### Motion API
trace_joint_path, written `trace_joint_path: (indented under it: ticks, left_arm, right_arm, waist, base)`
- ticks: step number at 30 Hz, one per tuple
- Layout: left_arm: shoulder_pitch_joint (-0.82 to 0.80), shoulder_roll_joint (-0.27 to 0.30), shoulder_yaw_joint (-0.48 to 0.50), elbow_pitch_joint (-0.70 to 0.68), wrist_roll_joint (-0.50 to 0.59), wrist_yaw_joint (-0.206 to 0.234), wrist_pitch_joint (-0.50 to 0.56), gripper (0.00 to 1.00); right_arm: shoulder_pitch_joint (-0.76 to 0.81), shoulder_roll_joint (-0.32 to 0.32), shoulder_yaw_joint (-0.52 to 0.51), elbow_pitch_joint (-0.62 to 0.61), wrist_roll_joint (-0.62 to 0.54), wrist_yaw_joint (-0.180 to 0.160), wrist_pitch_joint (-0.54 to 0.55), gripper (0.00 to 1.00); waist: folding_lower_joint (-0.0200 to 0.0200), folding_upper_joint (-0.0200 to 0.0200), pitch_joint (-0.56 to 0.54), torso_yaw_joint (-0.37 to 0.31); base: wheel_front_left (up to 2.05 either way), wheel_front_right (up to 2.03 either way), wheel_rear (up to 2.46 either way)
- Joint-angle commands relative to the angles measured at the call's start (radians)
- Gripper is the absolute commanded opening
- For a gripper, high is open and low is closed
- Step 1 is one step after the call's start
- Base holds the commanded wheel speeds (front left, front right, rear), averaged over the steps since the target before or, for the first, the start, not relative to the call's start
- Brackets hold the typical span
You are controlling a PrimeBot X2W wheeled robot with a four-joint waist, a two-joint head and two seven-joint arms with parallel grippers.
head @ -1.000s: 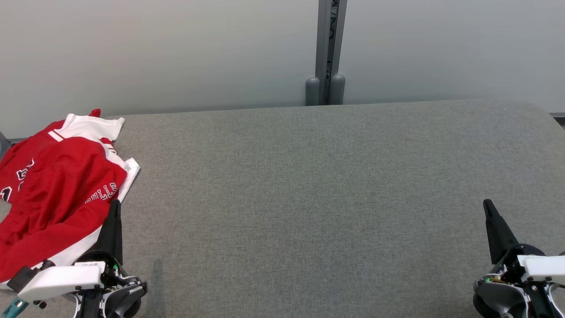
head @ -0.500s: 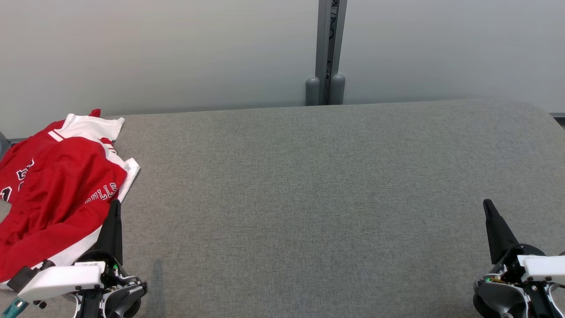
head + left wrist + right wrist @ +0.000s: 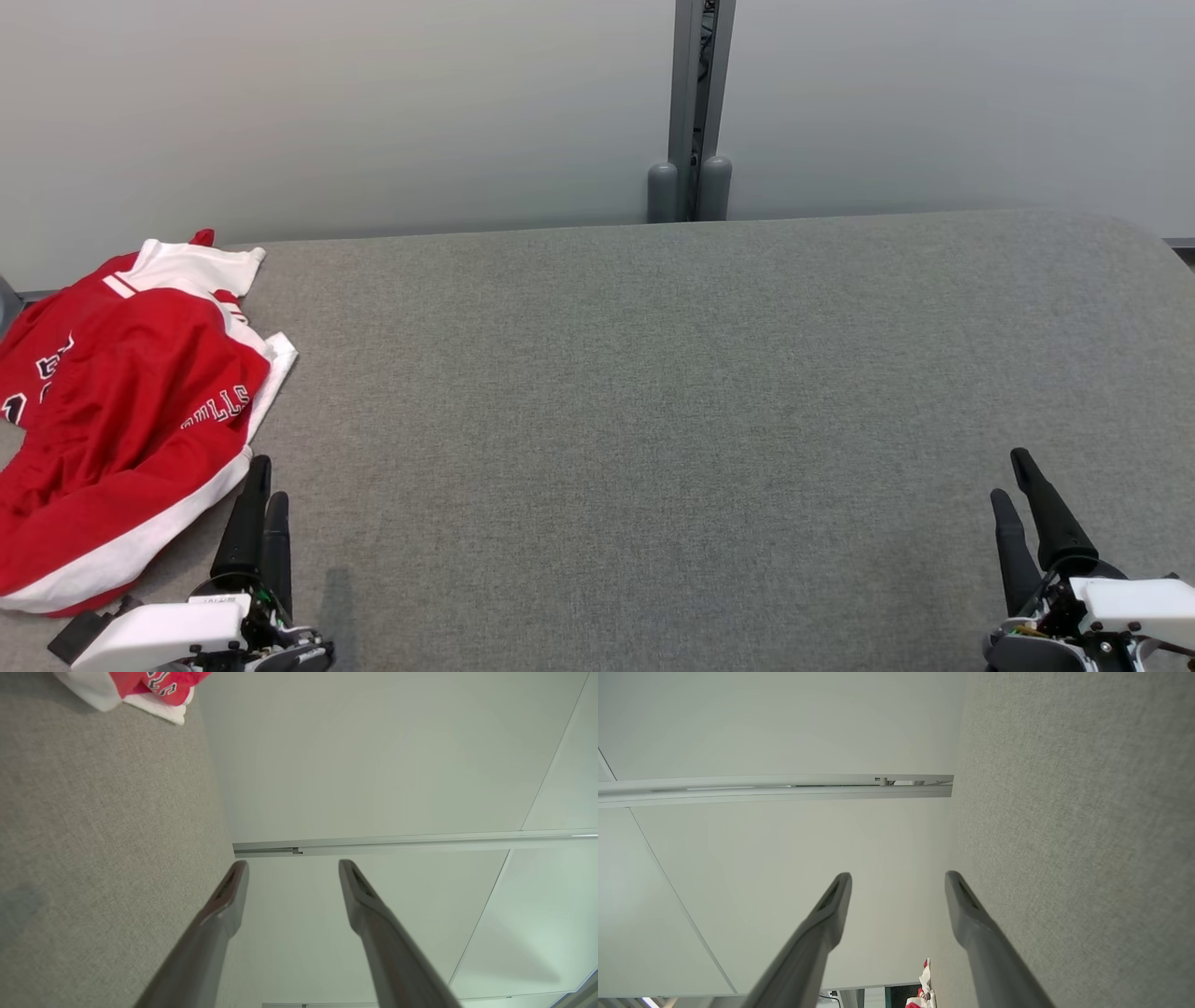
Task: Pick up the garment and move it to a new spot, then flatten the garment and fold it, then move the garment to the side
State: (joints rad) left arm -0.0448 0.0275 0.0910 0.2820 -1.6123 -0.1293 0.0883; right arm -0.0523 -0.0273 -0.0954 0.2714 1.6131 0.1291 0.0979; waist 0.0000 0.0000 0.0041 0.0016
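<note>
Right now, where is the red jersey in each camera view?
Head view: jersey at the left edge, on the grey table.
Left wrist view: jersey in the top left corner.
Right wrist view: jersey at the bottom edge, just right of centre.
Shared landmark: the grey wall post.

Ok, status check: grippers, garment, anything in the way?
Both open, empty: left gripper beside the garment, right gripper at the right end of the table. Garment crumpled at the left end, not yet picked up. Nothing in the way.
</note>
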Motion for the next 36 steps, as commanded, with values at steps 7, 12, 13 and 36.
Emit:
trace_joint_path:
  ticks: [7, 12, 13, 36]
  left_arm:
    - [-0.029, 0.012, -0.028, -0.045, 0.022, 0.000, -0.041, 1.00]
    - [-0.031, 0.013, -0.036, -0.063, 0.066, -0.001, -0.064, 1.00]
    - [-0.031, 0.013, -0.036, -0.063, 0.066, -0.001, -0.064, 1.00]
    - [-0.035, 0.017, -0.076, -0.145, 0.586, 0.081, -0.153, 1.00]
  right_arm:
    - [-0.024, -0.010, 0.025, -0.060, 0.033, 0.000, -0.036, 1.00]
    - [-0.027, -0.011, 0.033, -0.089, 0.029, 0.000, -0.057, 1.00]
    - [-0.027, -0.011, 0.033, -0.089, 0.029, 0.000, -0.057, 1.00]
    - [-0.049, -0.045, 0.096, -0.157, -0.450, 0.001, -0.163, 1.00]
  waist:
    - [0.0000, 0.0000, 0.001, 0.002]
    - [0.0000, 0.0000, 0.001, 0.002]
    - [0.0000, 0.0000, 0.001, 0.002]
    - [0.0000, 0.0000, 0.006, 0.007]
  base:
    - [0.00, 0.00, 0.00]
    - [0.00, 0.00, 0.00]
    - [0.00, 0.00, 0.00]
    - [0.00, 0.00, 0.00]
